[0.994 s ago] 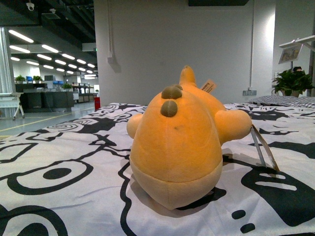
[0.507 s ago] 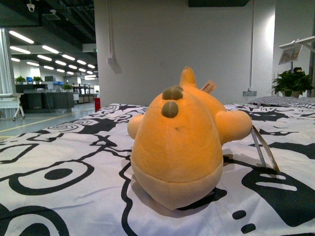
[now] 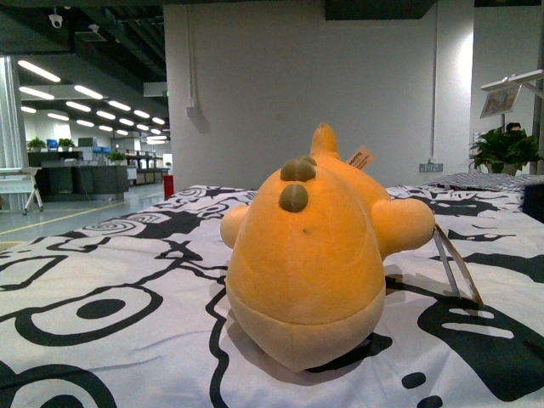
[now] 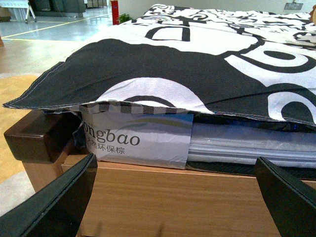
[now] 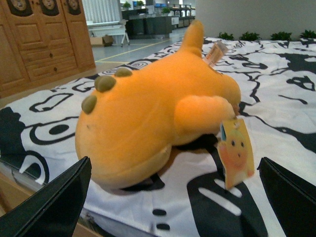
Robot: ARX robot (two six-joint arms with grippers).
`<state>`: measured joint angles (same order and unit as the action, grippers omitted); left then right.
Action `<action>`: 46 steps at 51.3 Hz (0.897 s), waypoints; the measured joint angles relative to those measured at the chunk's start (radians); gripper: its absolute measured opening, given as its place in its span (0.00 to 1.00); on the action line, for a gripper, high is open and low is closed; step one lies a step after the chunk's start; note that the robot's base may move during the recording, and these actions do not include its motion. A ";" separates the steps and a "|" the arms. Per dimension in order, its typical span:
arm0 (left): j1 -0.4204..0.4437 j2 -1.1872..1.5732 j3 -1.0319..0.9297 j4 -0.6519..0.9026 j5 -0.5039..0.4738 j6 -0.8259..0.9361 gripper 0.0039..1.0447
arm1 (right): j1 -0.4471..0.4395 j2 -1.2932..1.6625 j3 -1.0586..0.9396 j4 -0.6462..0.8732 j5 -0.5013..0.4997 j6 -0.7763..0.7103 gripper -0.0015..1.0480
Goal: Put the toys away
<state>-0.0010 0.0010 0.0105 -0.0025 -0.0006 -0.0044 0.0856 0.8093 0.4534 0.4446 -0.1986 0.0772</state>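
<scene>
Facing the side of the bed, our left gripper (image 4: 173, 210) has its black fingers (image 4: 54, 207) wide apart and grips nothing; just ahead of it we see a wooden frame (image 4: 163, 195) carrying a mattress (image 4: 237, 148) under the hanging edge of a black-and-white sheet (image 4: 197, 54). Our right gripper (image 5: 170, 205) is likewise spread and empty, low at the bed's edge, and it does not touch the orange plush toy (image 5: 148, 113) lying just beyond it on the sheet. The toy's rounded end points toward us, with brownish bumps on top and a paper tag (image 5: 236, 153) hanging by one stubby limb. Farther back we see a white wall (image 3: 340, 76) and a potted plant (image 3: 503, 149).
</scene>
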 joint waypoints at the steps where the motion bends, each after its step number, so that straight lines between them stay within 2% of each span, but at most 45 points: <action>1: 0.000 0.000 0.000 0.000 0.000 0.000 0.95 | 0.016 0.019 0.016 0.005 0.014 -0.004 1.00; 14: 0.000 0.000 0.000 0.000 0.000 0.000 0.95 | 0.152 0.240 0.166 0.055 0.119 -0.058 1.00; 46: 0.000 0.000 0.000 0.000 0.000 0.000 0.95 | 0.257 0.481 0.347 0.064 0.234 -0.097 1.00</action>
<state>-0.0010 0.0010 0.0105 -0.0025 -0.0006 -0.0044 0.3428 1.2903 0.8005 0.5087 0.0357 -0.0200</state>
